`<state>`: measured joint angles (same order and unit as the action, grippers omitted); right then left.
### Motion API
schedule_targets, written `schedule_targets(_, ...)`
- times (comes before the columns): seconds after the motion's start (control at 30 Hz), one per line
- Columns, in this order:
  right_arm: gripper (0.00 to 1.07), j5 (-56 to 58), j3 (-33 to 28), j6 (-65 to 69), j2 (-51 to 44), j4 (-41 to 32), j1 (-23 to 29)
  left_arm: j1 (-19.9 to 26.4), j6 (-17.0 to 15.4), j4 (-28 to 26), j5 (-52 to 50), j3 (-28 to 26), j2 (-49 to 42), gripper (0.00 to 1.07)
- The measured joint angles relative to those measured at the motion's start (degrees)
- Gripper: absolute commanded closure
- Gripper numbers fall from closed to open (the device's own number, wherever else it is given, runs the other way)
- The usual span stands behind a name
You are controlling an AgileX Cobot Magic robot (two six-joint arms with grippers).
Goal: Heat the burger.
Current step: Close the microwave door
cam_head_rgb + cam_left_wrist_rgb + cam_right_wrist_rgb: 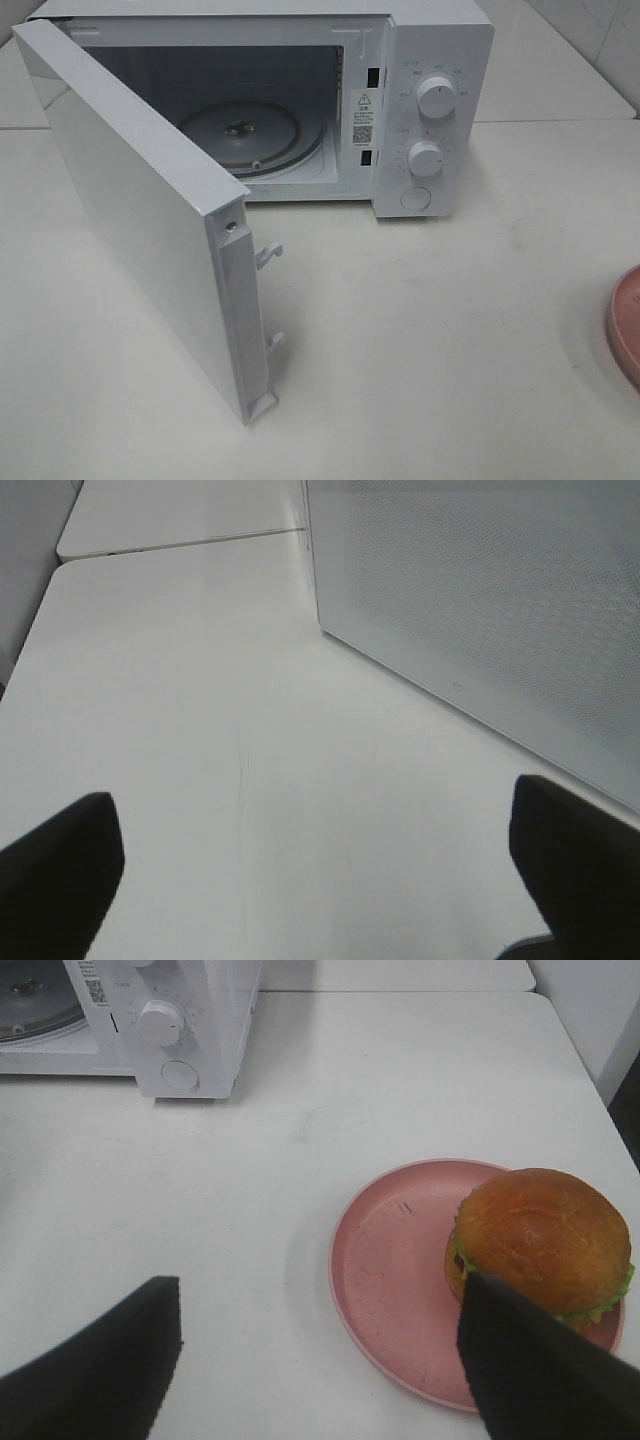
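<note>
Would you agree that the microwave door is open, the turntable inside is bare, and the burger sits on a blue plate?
Not quite: the plate is pink, not blue, as the right wrist view shows. The rest stands: the microwave door is open, the turntable inside is bare, and the burger sits on that plate.

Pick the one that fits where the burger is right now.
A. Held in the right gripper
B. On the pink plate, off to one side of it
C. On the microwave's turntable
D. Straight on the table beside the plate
B. The right wrist view shows the burger sitting on the pink plate, near its rim rather than centred, while the turntable in the open microwave is bare.
</note>
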<state>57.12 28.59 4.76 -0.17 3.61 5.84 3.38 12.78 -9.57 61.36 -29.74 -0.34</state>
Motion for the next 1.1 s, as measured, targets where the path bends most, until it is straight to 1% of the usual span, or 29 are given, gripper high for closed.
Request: schedule_targets(1.1,0.32,0.0,0.0,0.0,0.0,0.0,0.0,0.0,0.0,0.0,0.0,0.0,0.0,0.09)
